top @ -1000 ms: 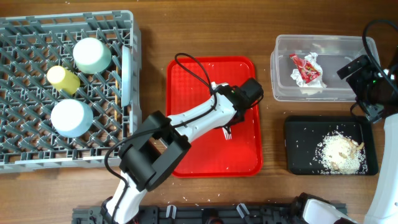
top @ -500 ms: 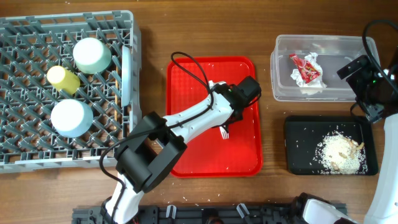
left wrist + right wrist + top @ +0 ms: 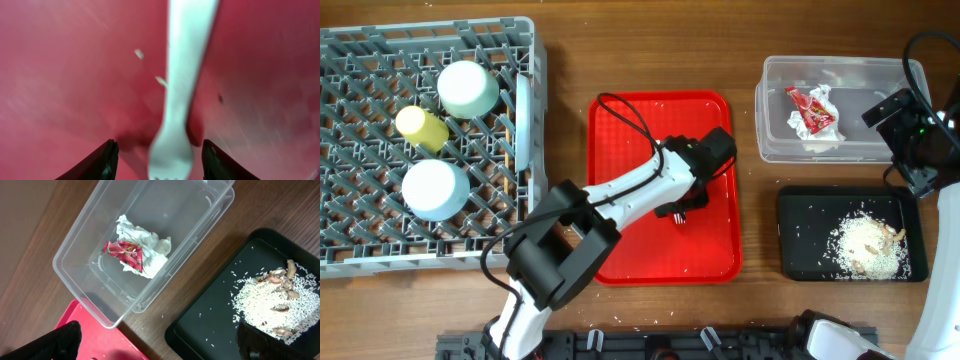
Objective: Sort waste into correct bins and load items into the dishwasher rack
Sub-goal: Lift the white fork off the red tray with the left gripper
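The white plastic fork (image 3: 184, 75) lies on the red serving tray (image 3: 620, 130), tines toward me. My left gripper (image 3: 682, 207) is low over it and open, one black finger on each side of the fork's head (image 3: 160, 161), not touching it. My right gripper (image 3: 910, 140) is open and empty above the bins (image 3: 160, 347). The clear tub (image 3: 775, 110) holds the white napkin (image 3: 150, 245) and red wrapper (image 3: 125, 252). The black tray (image 3: 800, 250) holds rice scraps (image 3: 265, 300). The grey rack (image 3: 380, 240) holds the green bowl (image 3: 468, 88), yellow cup (image 3: 422, 127), blue bowl (image 3: 435, 189) and blue plate (image 3: 523, 110).
A few rice grains are scattered on the red tray and on the wood around it. The clear tub and black tray sit close together at the right. The left arm's black cable (image 3: 630, 110) loops over the red tray. I cannot make out the wooden stick.
My left gripper has shifted slightly toward me over the fork, which it now mostly covers in the overhead view. The right arm has not moved.
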You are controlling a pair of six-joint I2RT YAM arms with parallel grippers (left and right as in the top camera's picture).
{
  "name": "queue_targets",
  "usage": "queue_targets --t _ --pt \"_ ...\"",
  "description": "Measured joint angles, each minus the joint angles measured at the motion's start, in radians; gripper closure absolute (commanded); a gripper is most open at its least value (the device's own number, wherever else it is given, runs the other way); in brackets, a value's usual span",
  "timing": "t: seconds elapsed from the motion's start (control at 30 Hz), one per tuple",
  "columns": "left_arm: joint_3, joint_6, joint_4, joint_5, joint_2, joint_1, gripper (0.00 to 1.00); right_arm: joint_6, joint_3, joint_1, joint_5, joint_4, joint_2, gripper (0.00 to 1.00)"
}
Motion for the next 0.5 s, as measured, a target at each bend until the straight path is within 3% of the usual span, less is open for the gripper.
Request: queue_targets --t 0.2,0.4,0.5 --pt "-0.001 0.000 0.032 0.020 0.000 -0.088 0.43 0.000 0.000 0.000 0.000 0.000 0.000 0.00" --pt "-0.018 0.000 0.040 -0.020 0.001 -0.097 0.48 0.000 0.000 0.000 0.000 0.000 0.000 0.00" --pt "-0.021 0.000 0.052 -0.064 0.001 -0.099 0.62 0.000 0.000 0.000 0.000 0.000 0.000 0.00"
